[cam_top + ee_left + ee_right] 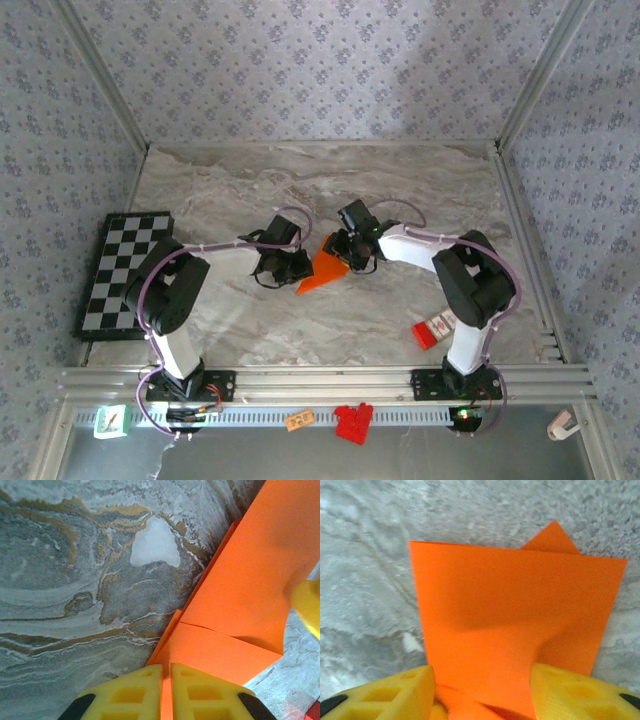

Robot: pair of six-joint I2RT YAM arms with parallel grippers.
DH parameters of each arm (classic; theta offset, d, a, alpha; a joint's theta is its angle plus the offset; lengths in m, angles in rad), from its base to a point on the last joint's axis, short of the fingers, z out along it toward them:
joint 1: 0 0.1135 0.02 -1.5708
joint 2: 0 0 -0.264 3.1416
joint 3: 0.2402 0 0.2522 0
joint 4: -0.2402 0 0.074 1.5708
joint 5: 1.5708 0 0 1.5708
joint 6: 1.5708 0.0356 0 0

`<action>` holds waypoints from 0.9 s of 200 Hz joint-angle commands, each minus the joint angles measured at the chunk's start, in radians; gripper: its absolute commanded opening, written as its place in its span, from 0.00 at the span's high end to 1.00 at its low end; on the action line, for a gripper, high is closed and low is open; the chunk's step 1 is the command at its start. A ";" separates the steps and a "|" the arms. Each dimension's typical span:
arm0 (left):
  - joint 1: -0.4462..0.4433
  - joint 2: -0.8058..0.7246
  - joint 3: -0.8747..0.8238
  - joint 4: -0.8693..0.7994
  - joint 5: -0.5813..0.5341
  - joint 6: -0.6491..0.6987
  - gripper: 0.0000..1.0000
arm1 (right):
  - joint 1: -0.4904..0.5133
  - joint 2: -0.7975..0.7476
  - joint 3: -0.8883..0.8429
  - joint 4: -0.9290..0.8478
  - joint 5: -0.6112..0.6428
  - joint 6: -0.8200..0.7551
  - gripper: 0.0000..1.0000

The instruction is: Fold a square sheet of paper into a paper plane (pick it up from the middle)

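Red blocks and a small orange tag lie closest in the overhead view, just in front of the table's near edge, between the two arm bases. Farther in, the orange paper sits about the middle of the marble table, folded into a bright wedge whose point aims toward the near left. The left gripper meets its left side and the right gripper reaches over its far right end. A checkerboard lies along the left edge, and a red-and-white box rests near the near right corner, both well apart from the paper. From the left wrist, the left gripper has its yellow fingers pressed almost together with a thin strip of orange paper pinched between them. The sheet shows stacked layers here: a lower flap with a straight edge overlaps a larger panel, and a sharp fold runs diagonally along the veined table. A blurred yellow shape touches the paper at the right side. From the right wrist, the right gripper stands spread, its fingers well apart with the orange paper between them. That panel looks roughly square and smooth, a small triangular tip peeks from behind its far edge, and its near part buckles upward between the fingers above the table.
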State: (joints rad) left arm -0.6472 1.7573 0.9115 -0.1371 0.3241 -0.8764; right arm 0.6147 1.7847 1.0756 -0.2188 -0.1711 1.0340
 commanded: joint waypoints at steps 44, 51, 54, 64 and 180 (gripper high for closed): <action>0.020 0.034 -0.002 -0.062 -0.007 -0.034 0.87 | -0.031 -0.198 -0.190 0.075 -0.026 0.026 0.37; 0.022 0.034 -0.005 -0.059 -0.002 -0.036 0.87 | -0.032 -0.205 -0.216 0.102 -0.041 0.050 0.37; 0.023 0.036 -0.005 -0.057 0.000 -0.038 0.87 | -0.031 -0.207 -0.226 0.112 -0.046 0.061 0.37; 0.025 0.036 -0.006 -0.057 0.005 -0.040 0.87 | -0.029 -0.211 -0.249 0.137 -0.061 0.098 0.39; 0.029 0.042 0.000 -0.062 0.023 -0.037 0.87 | -0.005 -0.120 -0.285 0.232 -0.114 0.246 0.56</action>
State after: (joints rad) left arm -0.6216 1.7695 0.9119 -0.1375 0.3676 -0.9108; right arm 0.6010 1.6512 0.7944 0.0109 -0.2737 1.2453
